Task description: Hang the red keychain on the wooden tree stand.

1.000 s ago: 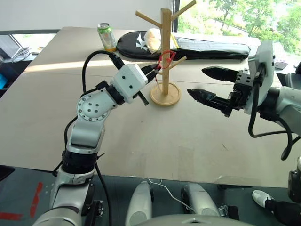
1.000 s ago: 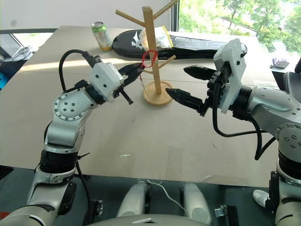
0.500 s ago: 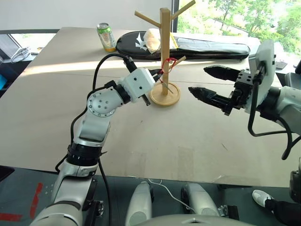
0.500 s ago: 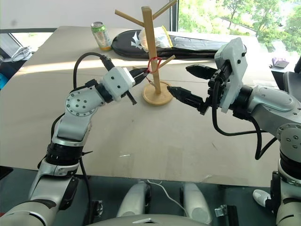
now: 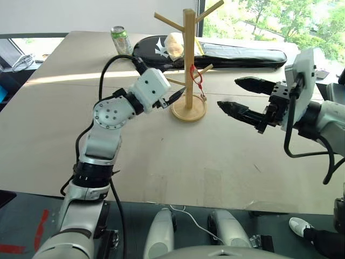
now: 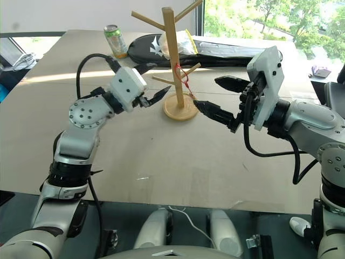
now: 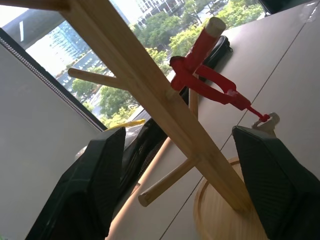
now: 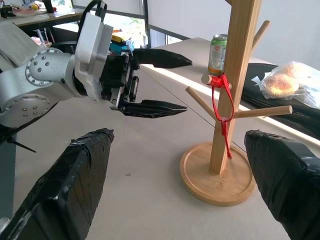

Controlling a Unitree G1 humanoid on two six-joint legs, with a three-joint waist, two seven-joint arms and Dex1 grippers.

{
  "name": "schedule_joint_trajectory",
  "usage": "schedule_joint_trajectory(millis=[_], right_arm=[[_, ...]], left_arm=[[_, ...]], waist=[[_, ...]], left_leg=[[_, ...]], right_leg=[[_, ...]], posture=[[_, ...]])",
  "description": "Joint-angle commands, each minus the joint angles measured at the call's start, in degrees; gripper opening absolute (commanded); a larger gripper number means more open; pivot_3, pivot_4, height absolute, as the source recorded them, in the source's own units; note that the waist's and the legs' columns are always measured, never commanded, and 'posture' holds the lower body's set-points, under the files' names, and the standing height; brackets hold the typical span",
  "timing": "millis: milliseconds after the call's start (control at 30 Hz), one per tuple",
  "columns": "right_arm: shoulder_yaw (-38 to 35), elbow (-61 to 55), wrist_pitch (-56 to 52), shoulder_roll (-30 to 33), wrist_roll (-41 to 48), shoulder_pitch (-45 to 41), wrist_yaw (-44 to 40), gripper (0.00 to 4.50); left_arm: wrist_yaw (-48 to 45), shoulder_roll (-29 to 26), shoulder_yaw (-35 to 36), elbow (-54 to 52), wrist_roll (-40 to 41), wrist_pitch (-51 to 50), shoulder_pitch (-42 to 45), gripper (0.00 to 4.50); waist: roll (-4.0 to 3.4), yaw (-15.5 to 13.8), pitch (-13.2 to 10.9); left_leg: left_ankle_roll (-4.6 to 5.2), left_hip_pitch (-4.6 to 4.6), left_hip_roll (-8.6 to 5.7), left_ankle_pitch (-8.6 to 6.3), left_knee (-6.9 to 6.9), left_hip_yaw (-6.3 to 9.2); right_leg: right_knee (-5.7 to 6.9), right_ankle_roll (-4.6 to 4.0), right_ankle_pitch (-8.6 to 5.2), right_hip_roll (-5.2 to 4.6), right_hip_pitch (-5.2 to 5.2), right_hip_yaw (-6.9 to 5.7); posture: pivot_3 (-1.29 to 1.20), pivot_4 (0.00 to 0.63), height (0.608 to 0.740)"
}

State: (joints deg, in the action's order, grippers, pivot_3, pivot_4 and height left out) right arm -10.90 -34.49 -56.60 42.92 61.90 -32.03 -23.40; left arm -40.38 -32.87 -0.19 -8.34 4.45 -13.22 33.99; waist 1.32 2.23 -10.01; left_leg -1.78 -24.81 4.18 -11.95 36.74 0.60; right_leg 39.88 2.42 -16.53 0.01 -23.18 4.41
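Left gripper (image 6: 156,89) spread and empty at 9 o'clock of one wooden tree stand (image 6: 173,59); right gripper (image 6: 220,96) spread at 3 o'clock.
One red keychain (image 6: 183,78) hanging from a lower peg, key by the base; one can (image 6: 115,40), one black bag (image 6: 215,53); both arms level, pointing inward.

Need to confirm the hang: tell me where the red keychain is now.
The red keychain hangs from a lower peg of the wooden tree stand, key dangling above the round base, between the open left gripper and right gripper.
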Motion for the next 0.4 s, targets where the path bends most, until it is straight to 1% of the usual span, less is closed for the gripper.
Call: schedule_joint_trajectory(millis=[33,67,167,233,300,400], right_arm=[[0.34,1.0,3.1,2.31,-3.96,2.24,-4.23,4.5],[0.7,1.45,3.72,2.91,-5.04,2.89,-5.45,4.5],[2.2,4.09,6.27,4.95,-9.22,3.74,-9.85,4.5],[3.9,7.09,8.84,6.48,-13.03,3.45,-13.65,4.5],[4.96,9.52,10.73,7.26,-15.57,2.98,-16.54,4.5],[5.74,12.63,12.72,7.51,-18.14,2.04,-19.54,4.5]], left_arm=[[-4.97,-5.65,7.43,-2.59,8.35,-10.07,-0.33,4.46],[-6.3,-7.41,9.1,-2.14,10.53,-13.11,-0.14,4.46],[-13.24,-15.36,12.67,0.66,17.33,-23.02,0.56,4.46],[-20.9,-22.38,14.96,3.03,22.71,-29.61,-1.1,4.46],[-25.83,-26.84,16.31,6.18,25.31,-31.95,-2.39,4.46],[-27.77,-29.7,16.39,13.22,24.68,-30.42,-1.57,4.46]], waist=[[0.0,0.0,0.0],[0.03,0.04,-0.02],[0.03,0.42,-0.05],[0.02,0.34,-0.05],[-0.02,0.18,-0.07],[-0.02,0.05,-0.08]], left_leg=[[0.0,0.01,0.0,0.0,0.0,0.0],[0.0,0.01,0.0,0.0,0.0,0.01],[0.0,0.02,0.01,0.0,0.0,0.0],[0.0,0.05,0.01,0.0,-0.03,-0.01],[0.0,0.05,0.01,0.0,-0.06,-0.02],[0.0,0.05,0.0,0.0,-0.06,-0.01]], right_leg=[[0.0,0.0,0.0,0.0,0.0,-0.01],[0.01,0.0,0.0,0.0,0.0,-0.01],[0.01,0.0,-0.01,0.02,-0.01,-0.02],[0.0,0.0,-0.02,0.01,-0.02,-0.02],[-0.03,-0.01,-0.02,-0.02,-0.02,-0.03],[-0.04,-0.02,-0.03,-0.03,-0.02,-0.06]], posture=[[0.0,0.15,0.74],[0.0,0.15,0.74],[0.0,0.15,0.74],[0.0,0.15,0.74],[0.0,0.15,0.74],[0.0,0.15,0.74]])
